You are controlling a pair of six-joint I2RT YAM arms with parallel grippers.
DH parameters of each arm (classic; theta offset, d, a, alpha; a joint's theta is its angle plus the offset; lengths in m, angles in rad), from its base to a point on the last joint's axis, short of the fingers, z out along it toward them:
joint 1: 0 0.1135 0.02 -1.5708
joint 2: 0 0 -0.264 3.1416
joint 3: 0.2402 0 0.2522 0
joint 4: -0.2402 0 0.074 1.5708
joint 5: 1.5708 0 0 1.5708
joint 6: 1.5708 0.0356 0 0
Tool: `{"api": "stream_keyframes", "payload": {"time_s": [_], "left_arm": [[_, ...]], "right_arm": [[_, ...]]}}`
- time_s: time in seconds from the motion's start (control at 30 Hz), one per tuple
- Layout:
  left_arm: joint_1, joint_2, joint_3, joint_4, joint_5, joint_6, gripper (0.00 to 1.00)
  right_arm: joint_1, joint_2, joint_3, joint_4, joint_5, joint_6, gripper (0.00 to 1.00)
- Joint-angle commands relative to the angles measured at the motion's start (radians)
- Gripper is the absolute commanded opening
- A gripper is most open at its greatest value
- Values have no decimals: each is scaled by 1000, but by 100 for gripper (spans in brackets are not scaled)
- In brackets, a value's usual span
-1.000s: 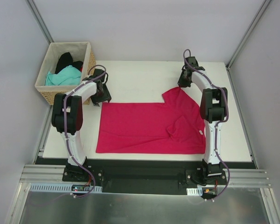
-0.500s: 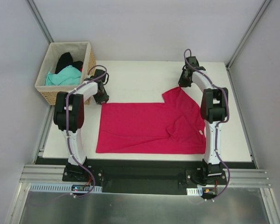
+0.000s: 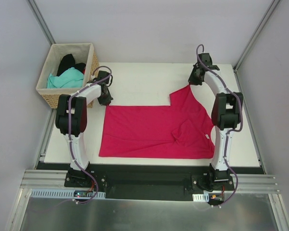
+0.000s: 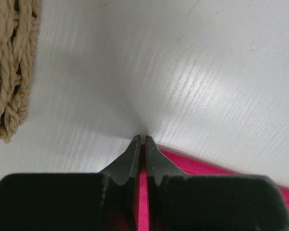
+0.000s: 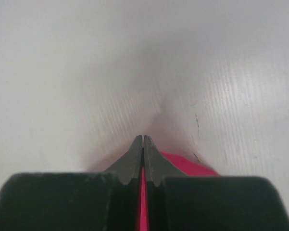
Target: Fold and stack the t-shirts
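Note:
A crimson-pink t-shirt (image 3: 149, 130) lies spread on the white table (image 3: 144, 77), its small white neck label (image 3: 207, 137) near the right arm. My left gripper (image 3: 106, 101) is shut on the shirt's far left corner, and in the left wrist view pink cloth (image 4: 207, 168) runs between the closed fingers (image 4: 130, 161). My right gripper (image 3: 192, 84) is shut on the far right corner, which is drawn up into a point. Pink cloth (image 5: 187, 168) also shows between its fingers (image 5: 132, 163) in the right wrist view. A teal t-shirt (image 3: 65, 79) and a black one (image 3: 67, 62) sit in the basket.
The woven wicker basket (image 3: 50, 98) with pale lining stands at the far left corner, close to my left gripper; its weave (image 4: 9, 72) fills the left edge of the left wrist view. Grey walls and metal posts enclose the table.
My left gripper has closed on the shirt's far left corner. My right gripper has moved farther back and to the right, pulling the shirt's corner with it.

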State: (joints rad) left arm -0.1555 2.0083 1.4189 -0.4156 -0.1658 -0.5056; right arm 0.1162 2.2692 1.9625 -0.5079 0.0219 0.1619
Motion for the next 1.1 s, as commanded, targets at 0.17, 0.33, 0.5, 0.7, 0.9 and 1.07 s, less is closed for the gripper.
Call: {"api": "stream_keyframes", "payload": {"time_s": [0.17,0.33,0.5,0.7,0.9,1.07], "left_arm": [[7,-167,-46,141,77,73,0],[7,-220,-99,156,100,87,0],[5,-266,-167,175,98,101,0],[5,-333,-247,193,94,105,0],[7,-391,-310,202,68,125,0],[7,-410,-334,210,91,128,0]], "right_arm": [[-55,-356,-143,8,-57,-59,1],[-70,-503,-275,-24,-42,-73,1],[-76,-629,-393,-47,5,-82,1],[-76,-760,-545,-72,44,-79,1],[-78,-861,-671,-78,84,-62,1],[-79,-918,-726,-89,107,-48,1]]}}
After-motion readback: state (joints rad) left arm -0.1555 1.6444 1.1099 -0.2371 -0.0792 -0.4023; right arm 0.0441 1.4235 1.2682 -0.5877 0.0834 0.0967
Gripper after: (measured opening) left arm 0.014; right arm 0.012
